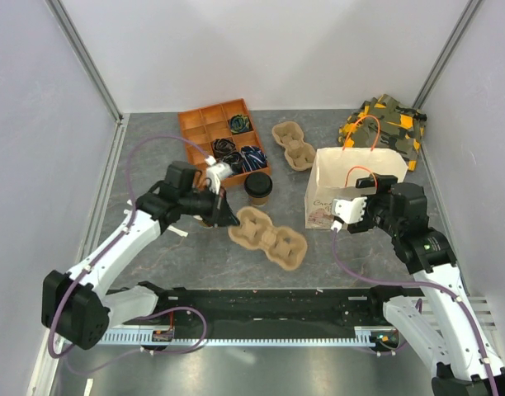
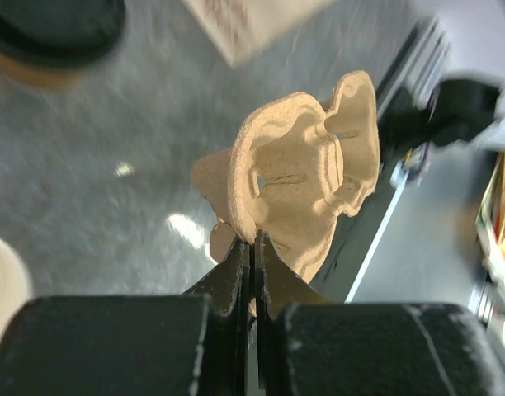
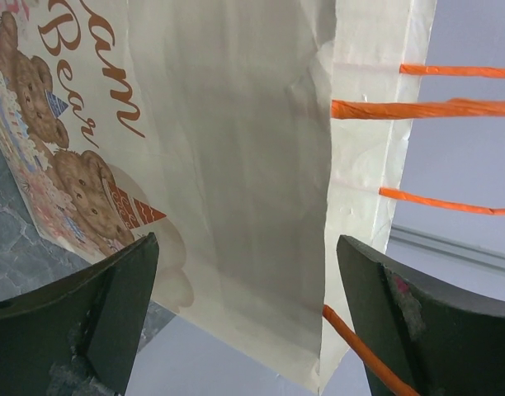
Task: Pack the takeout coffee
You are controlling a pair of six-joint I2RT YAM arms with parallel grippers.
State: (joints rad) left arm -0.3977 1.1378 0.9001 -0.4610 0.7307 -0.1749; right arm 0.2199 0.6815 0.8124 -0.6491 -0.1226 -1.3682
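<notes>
One grey table (image 1: 195, 264) carries the things. The largest thing on it is a white paper bag (image 1: 351, 177), printed with bears on its front and standing open right of centre. The right gripper (image 1: 345, 216) has its jaws spread wide to either side of the bag's near corner and is not closed on it. Behind the bag, in the far right corner, lies a camouflage-patterned pouch (image 1: 386, 124). At the back centre sits an orange divided tray (image 1: 205, 124) with dark cords (image 1: 236, 148) in several compartments. A brown pulp cup carrier (image 1: 273, 239) is held in the air over mid-table, and the left gripper (image 1: 226, 218) is clamped tight on the rim of its left end. A second carrier (image 1: 292, 146) rests between the tray and the bag. The takeout coffee (image 1: 258, 188), black lid on, stands upright on the table just behind the held carrier, outside every pocket and outside the bag
</notes>
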